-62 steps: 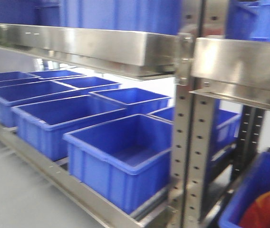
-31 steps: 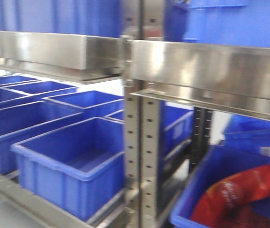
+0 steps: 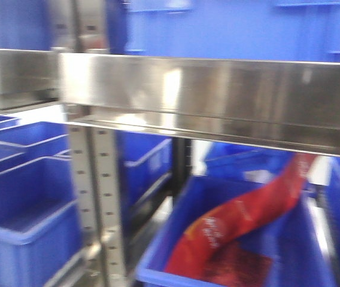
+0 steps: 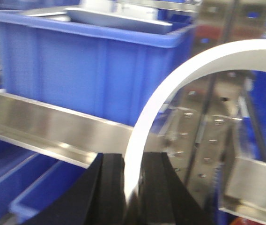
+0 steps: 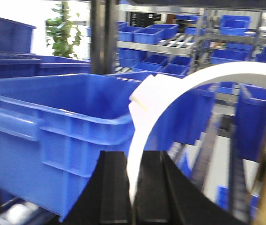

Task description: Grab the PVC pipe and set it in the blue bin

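No PVC pipe shows in any view. Blue bins fill the steel rack; the nearest one [image 3: 152, 254] holds a red bag [image 3: 236, 215]. My left gripper [image 4: 132, 187] has its black fingers [image 4: 112, 187] close together, and a white curved band [image 4: 170, 79] rises from the narrow gap and arcs to the right. My right gripper [image 5: 133, 187] looks the same, with a like white band [image 5: 180, 82] arcing from between its fingers [image 5: 114, 187]. Neither gripper shows in the front view. All views are blurred.
A steel shelf rail [image 3: 218, 89] runs across the front view, with a perforated upright post [image 3: 95, 191] at left. A large blue bin [image 4: 86, 70] sits on a rail ahead of the left wrist. Another blue bin [image 5: 53, 122] stands close to the right wrist; more racks lie beyond.
The front view has swept rightward along the rack. The upright post slid from right of centre to the left, and the bin with the red bag came into the middle.
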Robot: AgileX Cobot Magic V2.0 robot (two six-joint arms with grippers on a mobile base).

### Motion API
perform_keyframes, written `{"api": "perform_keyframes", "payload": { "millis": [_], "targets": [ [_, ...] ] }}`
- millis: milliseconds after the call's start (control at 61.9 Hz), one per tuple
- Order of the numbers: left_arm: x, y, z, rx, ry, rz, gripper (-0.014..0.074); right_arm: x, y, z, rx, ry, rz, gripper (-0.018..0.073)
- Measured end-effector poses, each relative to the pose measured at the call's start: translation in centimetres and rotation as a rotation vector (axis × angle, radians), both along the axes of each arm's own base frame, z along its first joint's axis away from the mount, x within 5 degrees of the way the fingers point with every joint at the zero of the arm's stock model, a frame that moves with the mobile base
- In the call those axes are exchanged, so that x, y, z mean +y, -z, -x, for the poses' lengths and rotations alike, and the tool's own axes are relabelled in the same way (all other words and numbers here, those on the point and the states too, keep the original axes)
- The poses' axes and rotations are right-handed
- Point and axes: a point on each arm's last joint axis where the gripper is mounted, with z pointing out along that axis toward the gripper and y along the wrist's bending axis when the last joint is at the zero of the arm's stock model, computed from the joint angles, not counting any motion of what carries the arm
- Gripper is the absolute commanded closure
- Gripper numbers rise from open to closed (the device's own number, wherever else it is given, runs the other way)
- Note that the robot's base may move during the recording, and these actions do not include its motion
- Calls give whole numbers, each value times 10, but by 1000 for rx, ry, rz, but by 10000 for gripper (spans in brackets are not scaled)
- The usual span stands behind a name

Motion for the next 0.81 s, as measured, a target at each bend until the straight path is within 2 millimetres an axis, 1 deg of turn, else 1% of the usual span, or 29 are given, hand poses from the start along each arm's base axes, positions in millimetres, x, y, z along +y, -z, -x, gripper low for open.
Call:
{"api": "perform_keyframes", "payload": {
  "millis": [808],
  "targets": [
    [0,0,0,0,0,2,707,0,0,0,0,0,0,728]
  ]
}}
